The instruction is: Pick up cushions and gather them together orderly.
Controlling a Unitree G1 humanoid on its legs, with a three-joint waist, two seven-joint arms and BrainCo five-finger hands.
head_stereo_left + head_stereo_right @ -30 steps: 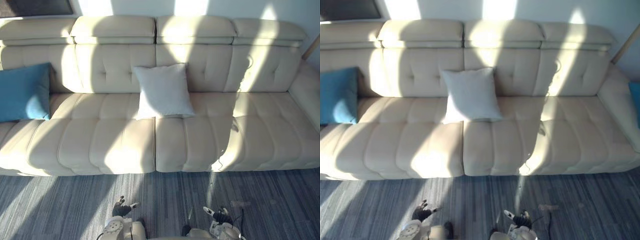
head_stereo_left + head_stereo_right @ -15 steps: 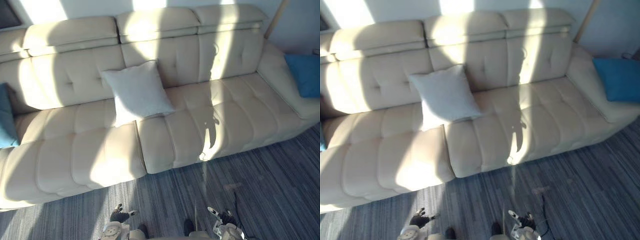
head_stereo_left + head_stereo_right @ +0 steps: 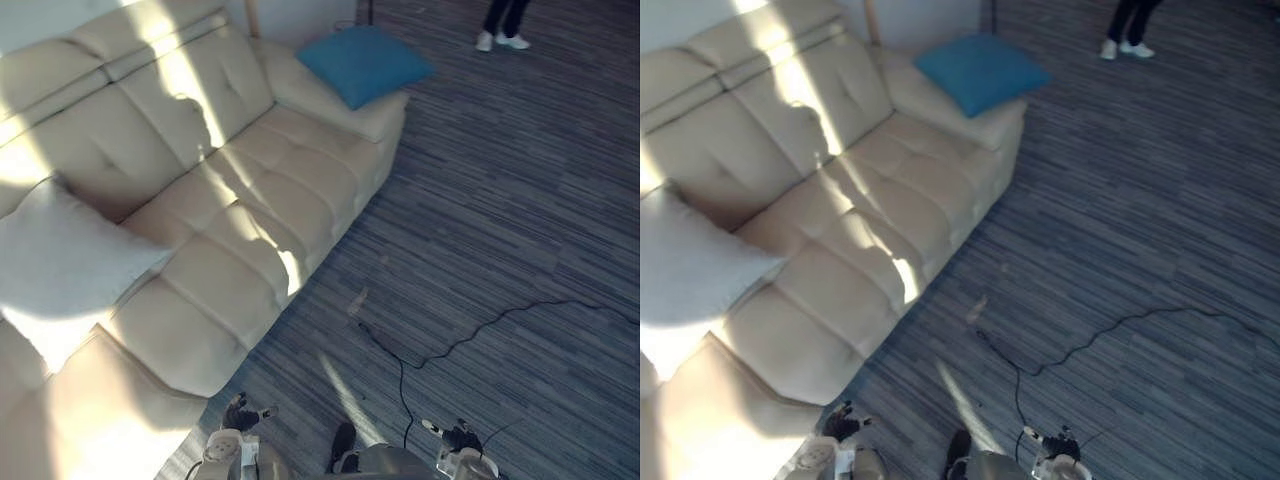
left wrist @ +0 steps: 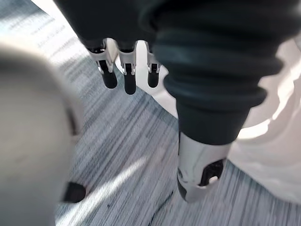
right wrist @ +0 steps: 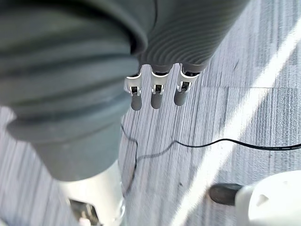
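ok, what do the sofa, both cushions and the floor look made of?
Sofa: cream leather or imitation, by its smooth sheen and buttoned tufts. Blue cushion: matte cloth, no shine. White cushion: matte cloth too, weave too fine to tell. Floor: grey streaked low-pile carpet, probably.

Room: cream sofa on striped grey carpet, sunlit.
Tufted cream sofa (image 3: 240, 200) runs diagonally, its far armrest end near a pale wall (image 3: 300, 12). Grey-blue striped carpet floor (image 3: 500, 200) lies along its front edge. Sun bands (image 3: 285, 270) cross backrest, seat edge and nearby floor.
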